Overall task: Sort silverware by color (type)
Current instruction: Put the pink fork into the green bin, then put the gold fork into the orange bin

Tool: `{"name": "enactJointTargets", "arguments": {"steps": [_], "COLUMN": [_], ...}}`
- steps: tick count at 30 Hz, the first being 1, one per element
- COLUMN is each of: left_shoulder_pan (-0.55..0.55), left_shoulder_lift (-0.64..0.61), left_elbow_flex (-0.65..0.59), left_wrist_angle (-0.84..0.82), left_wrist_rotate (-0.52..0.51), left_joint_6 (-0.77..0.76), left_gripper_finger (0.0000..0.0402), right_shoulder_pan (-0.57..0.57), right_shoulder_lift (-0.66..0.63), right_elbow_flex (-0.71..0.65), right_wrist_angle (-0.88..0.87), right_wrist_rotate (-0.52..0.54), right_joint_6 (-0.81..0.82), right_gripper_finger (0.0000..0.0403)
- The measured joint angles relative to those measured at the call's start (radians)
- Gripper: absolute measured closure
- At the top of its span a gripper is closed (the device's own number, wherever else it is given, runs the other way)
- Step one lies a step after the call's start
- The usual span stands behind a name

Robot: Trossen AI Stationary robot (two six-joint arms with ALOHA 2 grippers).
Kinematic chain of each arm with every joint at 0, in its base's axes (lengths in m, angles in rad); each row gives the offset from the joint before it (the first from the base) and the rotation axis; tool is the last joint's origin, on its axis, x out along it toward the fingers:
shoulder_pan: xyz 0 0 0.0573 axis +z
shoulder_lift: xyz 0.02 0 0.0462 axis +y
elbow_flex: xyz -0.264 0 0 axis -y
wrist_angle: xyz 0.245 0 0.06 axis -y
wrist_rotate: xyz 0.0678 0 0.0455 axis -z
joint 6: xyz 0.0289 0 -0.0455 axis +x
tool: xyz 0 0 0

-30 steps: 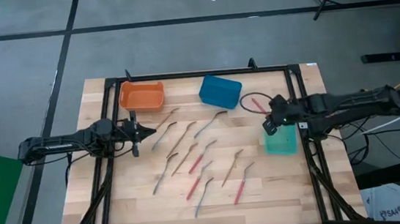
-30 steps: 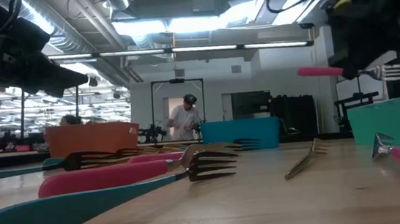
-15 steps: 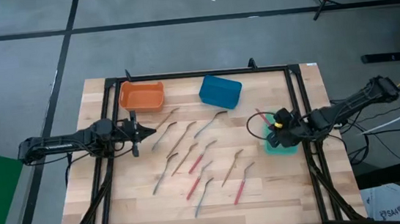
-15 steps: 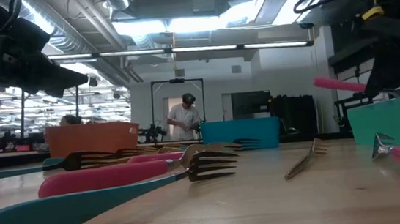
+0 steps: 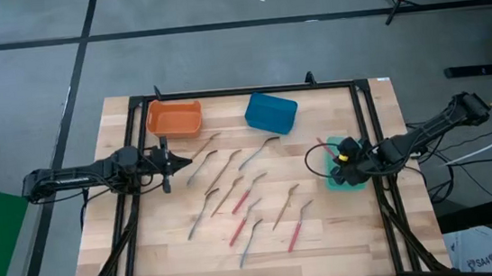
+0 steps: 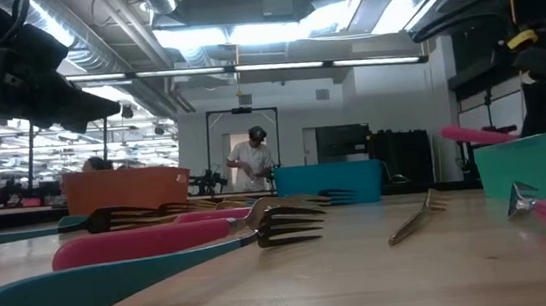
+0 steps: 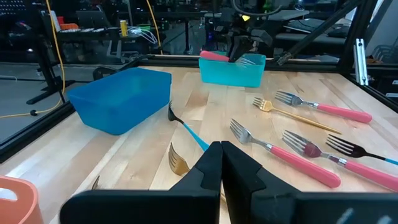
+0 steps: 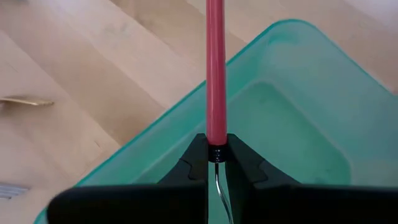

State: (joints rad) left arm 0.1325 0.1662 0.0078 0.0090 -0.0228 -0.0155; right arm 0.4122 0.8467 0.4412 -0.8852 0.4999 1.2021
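We find the right claw (image 8: pixel 216 163) closed on a red-handled fork (image 8: pixel 215 74), gripping it where handle meets metal neck. It is held low over the green bin (image 5: pixel 347 175) at the worktop's (image 5: pixel 346 237) right side, its handle pointing out past the bin's rim. The left claw (image 5: pixel 166 164) hovers with fingers pressed together and nothing between them, just below the orange bin (image 5: pixel 173 118). The remaining silverware (image 5: pixel 243 197) lies scattered across the middle of the worktop. The blue bin (image 5: pixel 271 112) stands at the far edge.
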Motion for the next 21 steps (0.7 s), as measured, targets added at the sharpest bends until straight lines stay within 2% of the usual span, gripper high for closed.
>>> {"name": "enactJointTargets", "arguments": {"steps": [6, 15, 21], "left_shoulder_pan": [0.000, 0.000, 0.000], "left_shoulder_lift": [0.000, 0.000, 0.000], "left_elbow_flex": [-0.001, -0.001, -0.001], "left_wrist_angle": [0.015, 0.029, 0.049], "left_wrist_rotate": [-0.082, -0.094, -0.112], "left_joint_6": [-0.001, -0.001, -0.044], "left_gripper_finger": [0.0401, 0.0401, 0.0401], "right_shoulder_pan": [0.000, 0.000, 0.000], "right_shoulder_lift": [0.000, 0.000, 0.000], "right_elbow_flex": [0.000, 0.000, 0.000], "right_wrist_angle": [-0.001, -0.004, -0.004], "right_wrist_rotate": [-0.003, -0.003, -0.015], "right_joint_6": [-0.001, -0.002, -0.002], "right_gripper_finger": [0.0384, 0.0317, 0.0294]}}
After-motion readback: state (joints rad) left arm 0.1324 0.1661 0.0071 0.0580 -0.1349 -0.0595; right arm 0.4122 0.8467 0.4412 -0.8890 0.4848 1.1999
